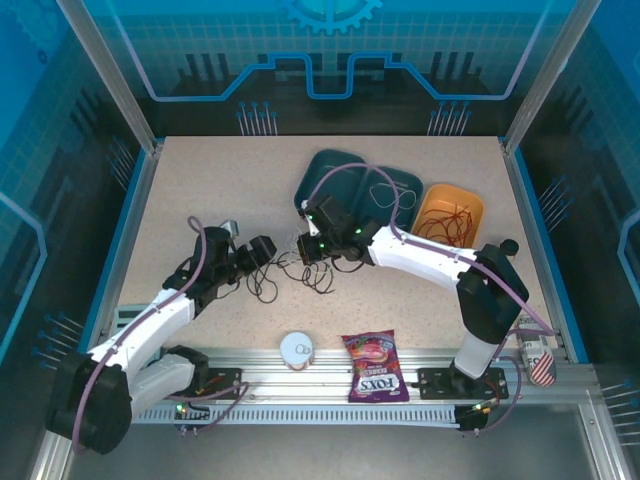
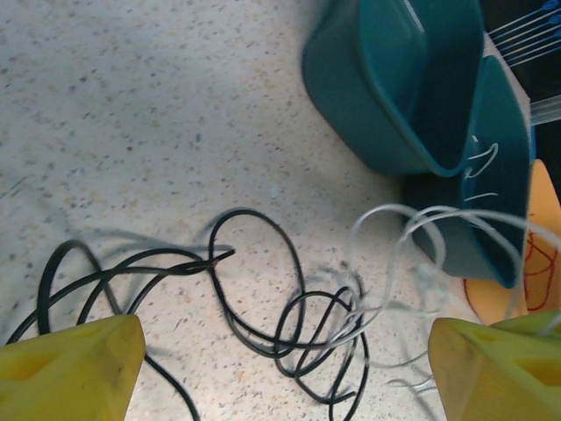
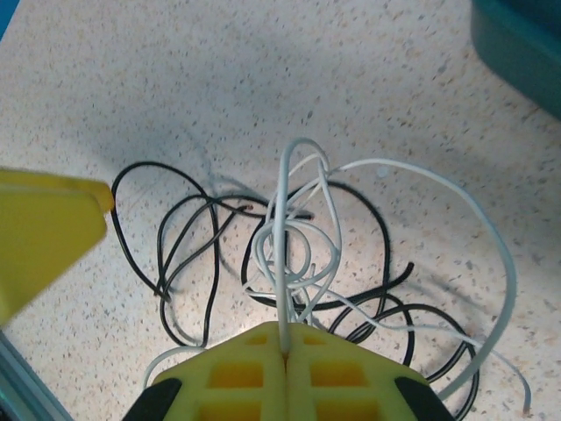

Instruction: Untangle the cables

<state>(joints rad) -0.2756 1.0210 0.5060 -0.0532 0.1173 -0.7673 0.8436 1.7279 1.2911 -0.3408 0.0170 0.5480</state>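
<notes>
My right hand is clamped on the white cable, holding it above the black cable on the bench; the two are knotted together. My left hand hangs open over them. The red cable lies in an orange bowl: one freed, two left.

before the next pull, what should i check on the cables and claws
1. Right claw shut on the white cable: ok.
2. Left claw open and holding nothing: ok.
3. White cable separated from the black cable: not ok, their loops cross on the table.
4. Red cable out of the tangle, in the orange bin: ok.
5. White cable clear of the teal bins: cannot tell, strands cross in front of one.
</notes>
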